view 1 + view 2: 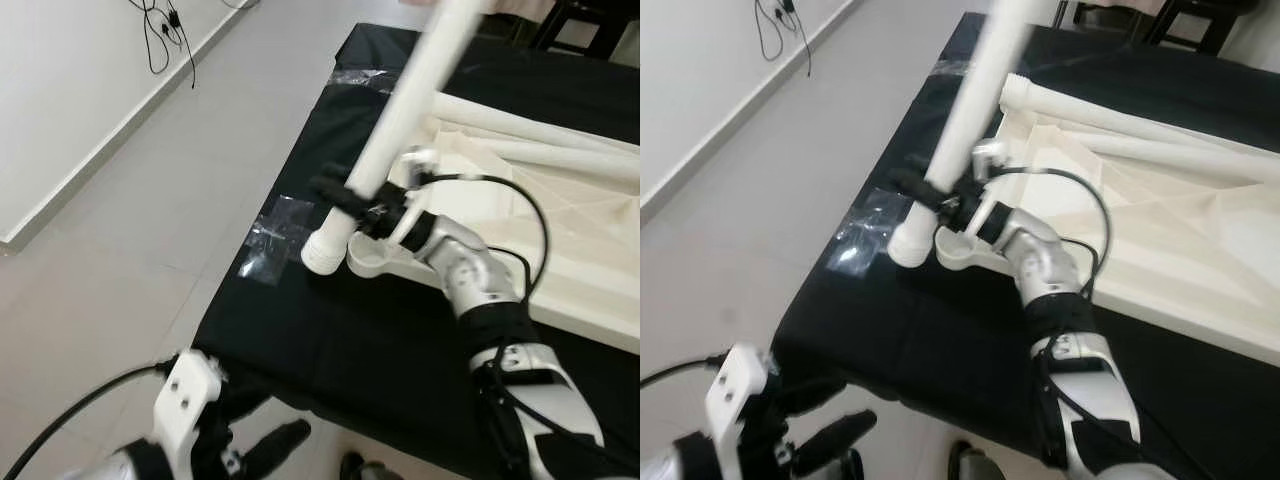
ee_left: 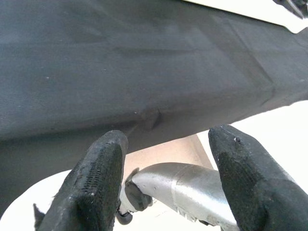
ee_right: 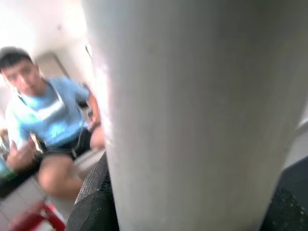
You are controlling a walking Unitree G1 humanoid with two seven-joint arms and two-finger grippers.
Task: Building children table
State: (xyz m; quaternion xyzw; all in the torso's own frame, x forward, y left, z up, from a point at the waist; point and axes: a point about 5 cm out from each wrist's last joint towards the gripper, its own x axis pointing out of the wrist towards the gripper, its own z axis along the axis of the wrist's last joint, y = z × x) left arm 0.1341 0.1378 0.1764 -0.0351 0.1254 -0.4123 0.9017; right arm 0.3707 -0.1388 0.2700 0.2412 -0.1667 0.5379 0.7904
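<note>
— What surface do we have under our right pincer (image 1: 352, 205)?

— A low counter (image 1: 330, 330) draped in matte black cloth, its folds soft and faintly creased. Just beyond the pincer, on the cloth's edge, lies a crinkled patch of clear plastic wrap (image 1: 272, 238), glossy against the black. Past that edge we see pale, smooth floor tiles (image 1: 120, 230), a white wall with a skirting board, and thin black cables (image 1: 165, 35) trailing down near it.

— And the task's thing?

— The table leg (image 1: 405, 110), a long white tube, smooth and round, is clamped between our right pincer's black fingers, which are closed around it near its lower end. It tilts up and away from us, and its ringed end cap hangs just above the cloth. Directly behind the pincer sits the white tabletop (image 1: 560, 220), turned underside up, with moulded ribs and a round socket at the corner nearest the leg's end. Other white legs (image 1: 1140, 125) lie across it.

— Our left pincer?

— The left pincer (image 2: 168, 187) hangs low beside the counter's near edge, its ribbed black fingers spread apart and holding nothing.

— Anyone about?

— In the right wrist view, beside the leg, a blurred person in a light blue shirt (image 3: 45, 120) sits in the room.
</note>
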